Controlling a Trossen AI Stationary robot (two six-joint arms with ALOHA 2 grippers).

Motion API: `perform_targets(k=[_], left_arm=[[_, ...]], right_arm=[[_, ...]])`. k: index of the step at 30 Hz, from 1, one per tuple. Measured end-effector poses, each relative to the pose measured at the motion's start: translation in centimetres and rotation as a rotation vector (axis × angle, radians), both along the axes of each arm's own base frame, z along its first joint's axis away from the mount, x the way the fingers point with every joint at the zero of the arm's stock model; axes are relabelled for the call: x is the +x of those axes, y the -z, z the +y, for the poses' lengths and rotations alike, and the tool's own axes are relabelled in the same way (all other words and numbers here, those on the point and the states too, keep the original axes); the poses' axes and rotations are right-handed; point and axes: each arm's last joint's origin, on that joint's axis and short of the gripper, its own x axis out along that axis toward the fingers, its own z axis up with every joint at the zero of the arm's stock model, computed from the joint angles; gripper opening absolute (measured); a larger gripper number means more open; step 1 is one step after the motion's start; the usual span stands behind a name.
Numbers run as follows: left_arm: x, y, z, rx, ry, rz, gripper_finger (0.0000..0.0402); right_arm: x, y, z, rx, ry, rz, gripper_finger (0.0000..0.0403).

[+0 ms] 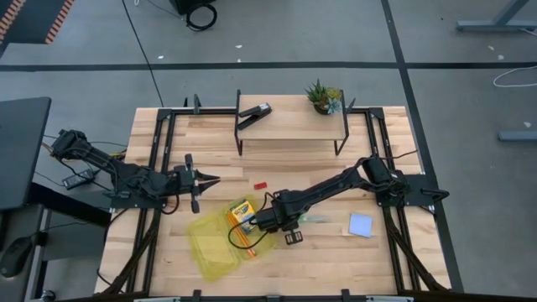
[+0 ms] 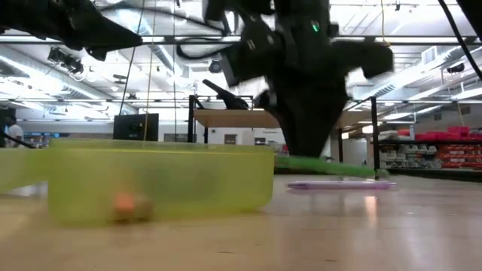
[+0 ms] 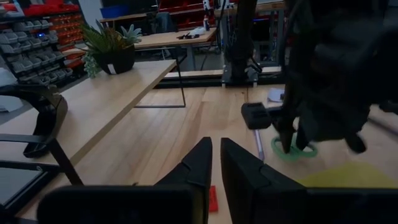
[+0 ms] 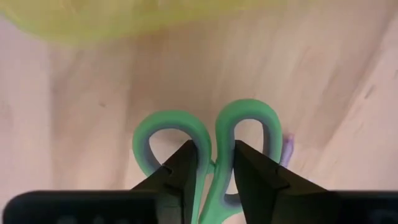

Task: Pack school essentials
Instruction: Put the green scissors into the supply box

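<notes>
Right gripper (image 4: pixel 211 171): fingers closed on the green-handled scissors (image 4: pixel 208 134) at the handle loops, above the table just beside the yellow-green box (image 1: pixel 220 239). Scissors' long axis along the gripper's reach, loops toward the box. Left gripper (image 1: pixel 210 179): nearly closed, empty, near the red eraser (image 1: pixel 260 183).

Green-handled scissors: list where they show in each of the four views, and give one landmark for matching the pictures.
High view: green-handled scissors lie just right of the right gripper, mostly hidden.
Low view: a green strip right of centre, behind the yellow-green box.
Left wrist view: a green ring above the table in the right gripper.
Right wrist view: both handle loops, centre, the jaws closed on their junction.
Shared landmark: the yellow-green box.
</notes>
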Motion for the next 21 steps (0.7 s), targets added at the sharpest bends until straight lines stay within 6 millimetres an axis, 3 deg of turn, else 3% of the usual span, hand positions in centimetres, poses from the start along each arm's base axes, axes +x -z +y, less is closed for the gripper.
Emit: perform_targets(k=[8,13,21], left_arm=[[-0.1,0.7,0.0,-0.014,-0.006,0.060,0.0037],[-0.3,0.5,0.1,-0.024,-0.010,0.040,0.0020],[-0.5,0.4,0.2,-0.100,-0.028,0.015,0.0009]], right_arm=[[1.6,-4.4,0.4,0.026,0.086,-0.117,0.0108],[3.1,-7.5,-0.4,0.058,0.225,-0.253,0.0107],[5.8,-9.2,-1.6,0.255,0.497,-0.480,0.0110]])
